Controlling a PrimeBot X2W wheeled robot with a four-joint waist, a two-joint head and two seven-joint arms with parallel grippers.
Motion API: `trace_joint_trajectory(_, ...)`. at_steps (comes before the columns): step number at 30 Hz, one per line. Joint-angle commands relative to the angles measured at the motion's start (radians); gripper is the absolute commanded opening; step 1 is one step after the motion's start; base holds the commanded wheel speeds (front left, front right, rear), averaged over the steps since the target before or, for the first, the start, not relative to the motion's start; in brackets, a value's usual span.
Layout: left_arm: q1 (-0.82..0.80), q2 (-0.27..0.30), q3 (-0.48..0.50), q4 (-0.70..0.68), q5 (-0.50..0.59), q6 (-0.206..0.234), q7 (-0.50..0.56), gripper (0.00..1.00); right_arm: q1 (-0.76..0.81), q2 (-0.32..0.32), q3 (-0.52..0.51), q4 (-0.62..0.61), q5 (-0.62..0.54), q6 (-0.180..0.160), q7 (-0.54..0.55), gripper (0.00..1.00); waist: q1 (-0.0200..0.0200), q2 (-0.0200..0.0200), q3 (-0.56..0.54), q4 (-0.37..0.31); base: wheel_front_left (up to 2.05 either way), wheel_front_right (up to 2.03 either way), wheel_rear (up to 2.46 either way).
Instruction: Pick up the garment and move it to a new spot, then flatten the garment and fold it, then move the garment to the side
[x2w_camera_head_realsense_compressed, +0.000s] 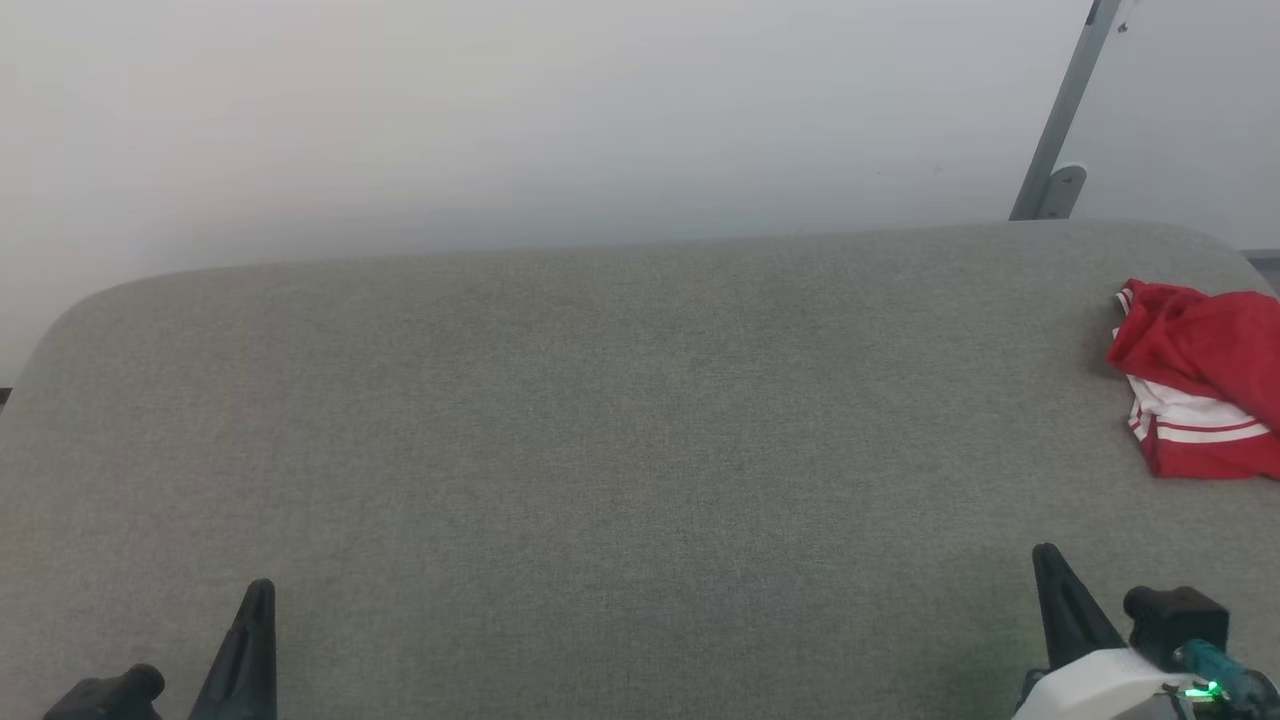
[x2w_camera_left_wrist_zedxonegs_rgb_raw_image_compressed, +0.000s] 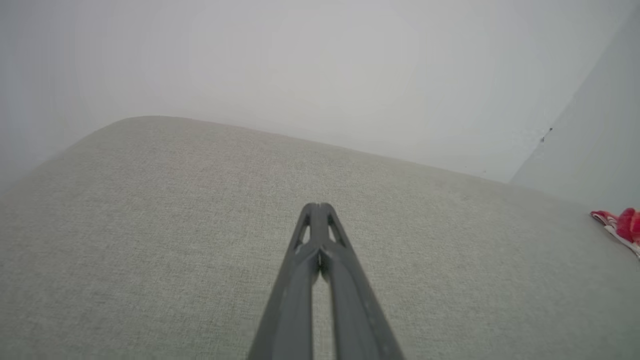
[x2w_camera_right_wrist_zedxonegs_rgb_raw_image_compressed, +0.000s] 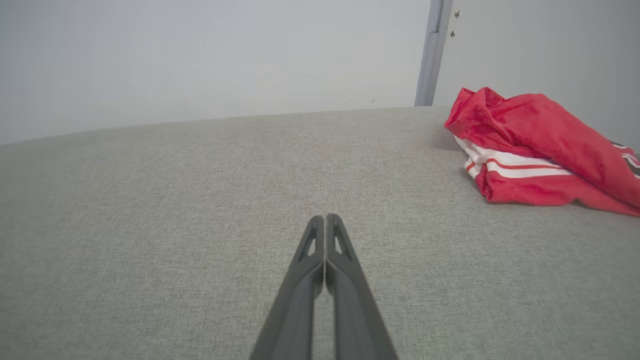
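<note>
The garment (x2w_camera_head_realsense_compressed: 1200, 380) is a red shirt with white-and-red striped trim, lying in a crumpled heap at the far right edge of the grey cloth-covered table (x2w_camera_head_realsense_compressed: 600, 430). It appears up and to the right in the right wrist view (x2w_camera_right_wrist_zedxonegs_rgb_raw_image_compressed: 540, 150), and a sliver of it (x2w_camera_left_wrist_zedxonegs_rgb_raw_image_compressed: 622, 225) at the right edge of the left wrist view. My left gripper (x2w_camera_head_realsense_compressed: 258, 592) is at the lower left, shut and empty, its fingers pressed together (x2w_camera_left_wrist_zedxonegs_rgb_raw_image_compressed: 318, 206). My right gripper (x2w_camera_head_realsense_compressed: 1045, 553) is at the lower right, also shut and empty (x2w_camera_right_wrist_zedxonegs_rgb_raw_image_compressed: 325, 217), well short of the garment.
A pale wall runs behind the table. A grey metal post (x2w_camera_head_realsense_compressed: 1060, 110) leans against it at the back right, just behind the garment. The table's far corners are rounded, and its wide grey surface stretches between the two grippers.
</note>
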Motion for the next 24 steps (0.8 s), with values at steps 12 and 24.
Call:
trace_joint_trajectory(12,-0.056,-0.017,0.010,0.002,-0.202,0.000,0.059,0.00,-0.035,0.004,-0.003,-0.039,0.253,0.000,0.053,0.00,0.0000,-0.0001,0.002,0.002,0.00,0.00,0.00)
trace_joint_trajectory(24,-0.091,-0.043,0.013,0.016,-0.363,-0.001,0.109,0.00,-0.047,0.012,-0.006,-0.054,0.459,0.000,0.101,0.00,0.0000,-0.0001,0.005,0.005,0.00,0.00,0.00)
